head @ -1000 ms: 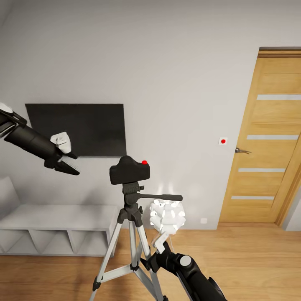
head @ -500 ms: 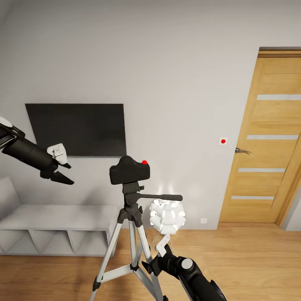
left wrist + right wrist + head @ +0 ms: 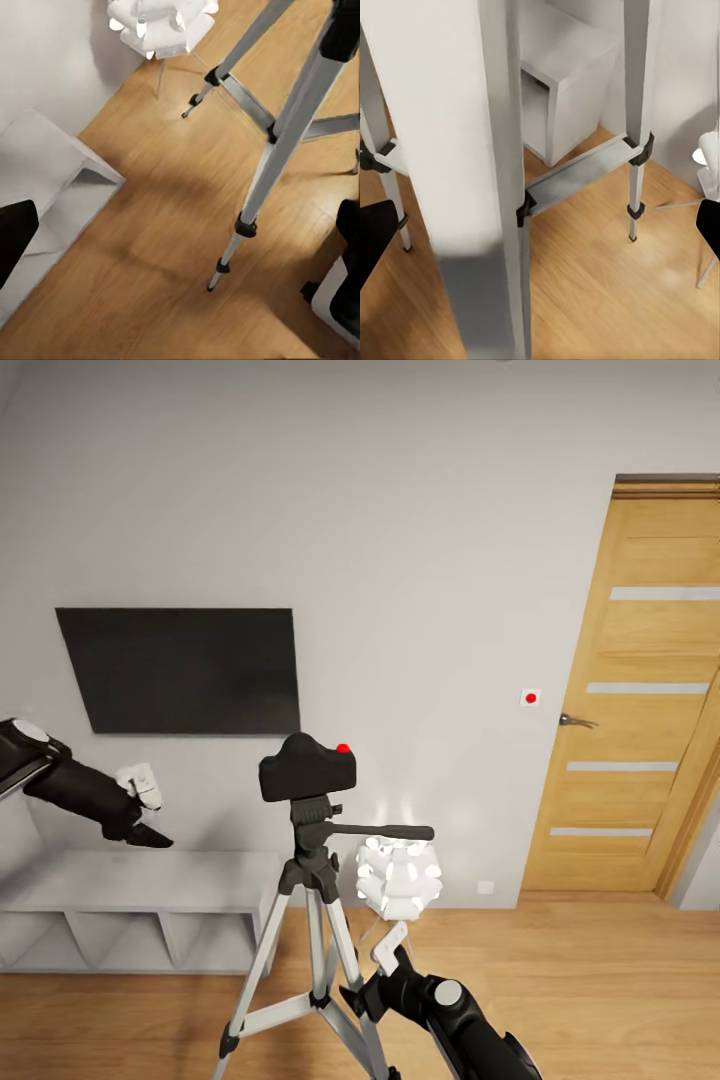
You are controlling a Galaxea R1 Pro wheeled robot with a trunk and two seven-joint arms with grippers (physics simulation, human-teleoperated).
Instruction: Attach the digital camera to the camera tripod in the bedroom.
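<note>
The black digital camera (image 3: 305,768), red dot on top, sits on the head of the camera tripod (image 3: 315,870), whose pan handle (image 3: 385,831) sticks out to the right. My left gripper (image 3: 150,838) hangs open well to the left of the camera and lower than it, touching nothing. In the left wrist view a silver tripod leg (image 3: 289,127) crosses the wood floor between the widely spread fingers. My right gripper (image 3: 354,996) is low beside the tripod's legs, open. A silver leg (image 3: 484,172) stands very close in the right wrist view.
A black TV (image 3: 180,670) hangs on the white wall above a low white shelf unit (image 3: 120,880). A white spiky lamp (image 3: 398,875) glows just behind the tripod. A wooden door (image 3: 640,700) stands at the right. Light wood floor (image 3: 580,990) spreads below.
My left gripper has dropped and pulled back to the left, away from the camera. The right arm has barely moved, and the camera stays on the tripod.
</note>
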